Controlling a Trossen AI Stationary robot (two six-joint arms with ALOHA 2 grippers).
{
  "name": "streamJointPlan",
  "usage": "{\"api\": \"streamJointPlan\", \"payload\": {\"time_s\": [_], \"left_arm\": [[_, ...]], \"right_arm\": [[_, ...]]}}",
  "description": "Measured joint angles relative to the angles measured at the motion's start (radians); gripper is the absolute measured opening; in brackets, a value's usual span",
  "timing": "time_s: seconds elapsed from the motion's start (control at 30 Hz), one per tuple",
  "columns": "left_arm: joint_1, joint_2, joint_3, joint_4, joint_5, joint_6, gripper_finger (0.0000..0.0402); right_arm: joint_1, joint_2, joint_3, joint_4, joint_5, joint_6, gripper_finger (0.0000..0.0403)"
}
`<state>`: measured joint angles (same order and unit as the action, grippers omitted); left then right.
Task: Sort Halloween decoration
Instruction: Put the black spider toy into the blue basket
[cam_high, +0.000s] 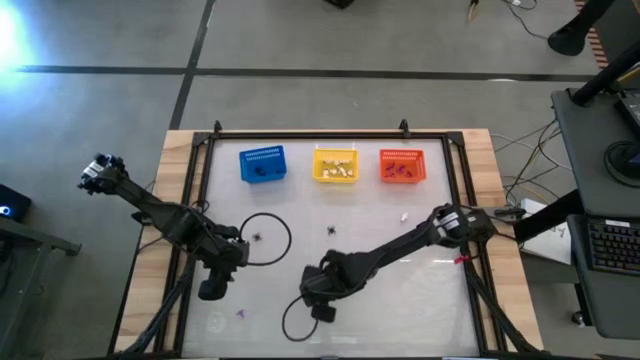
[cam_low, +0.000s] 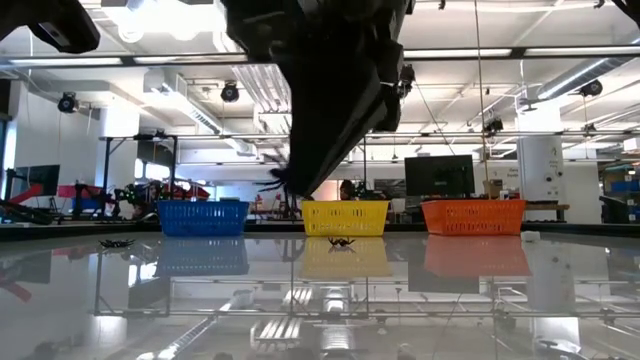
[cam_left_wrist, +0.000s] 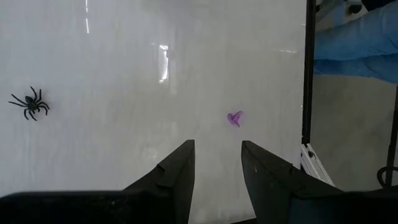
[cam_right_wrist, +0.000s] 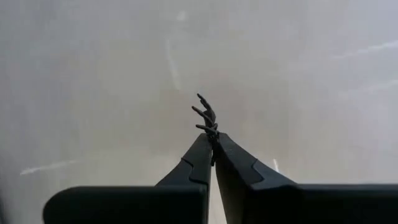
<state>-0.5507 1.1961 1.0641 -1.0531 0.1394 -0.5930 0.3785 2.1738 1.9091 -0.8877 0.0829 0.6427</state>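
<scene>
- Between my right gripper's (cam_right_wrist: 212, 144) pressed-together fingertips: a small black plastic spider (cam_right_wrist: 206, 116), legs poking out ahead.
- My left gripper (cam_left_wrist: 217, 152) hangs spread, a tiny purple trinket (cam_left_wrist: 234, 118) just ahead.

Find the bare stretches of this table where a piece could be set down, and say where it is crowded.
Free: the right side, between the orange basket and the near edge, beyond the right arm; also the strip left of the blue basket. Crowded: near-centre, where both grippers, left and right, work among spiders and purple bits.
</scene>
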Motion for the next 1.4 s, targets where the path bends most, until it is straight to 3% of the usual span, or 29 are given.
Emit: {"api": "streamJointPlan", "payload": {"time_s": [0.33, 0.8, 1.0, 1.4], "left_arm": [[0.001, -0.049, 0.000, -0.058, -0.081, 0.008, 0.0114], [0.004, -0.066, 0.000, -0.106, -0.158, -0.043, 0.0114], [0.015, -0.067, 0.000, -0.106, -0.234, -0.048, 0.0114], [0.126, -0.082, 0.000, -0.111, -0.341, -0.033, 0.0114]], "right_arm": [[-0.122, -0.090, 0.000, -0.057, 0.025, 0.012, 0.0009], [-0.392, -0.131, 0.000, -0.031, -0.075, -0.301, 0.0008], [-0.503, -0.127, 0.000, 0.087, -0.183, -0.426, 0.0008], [-0.694, -0.100, 0.001, 0.335, -0.275, -0.471, 0.0008]]}}
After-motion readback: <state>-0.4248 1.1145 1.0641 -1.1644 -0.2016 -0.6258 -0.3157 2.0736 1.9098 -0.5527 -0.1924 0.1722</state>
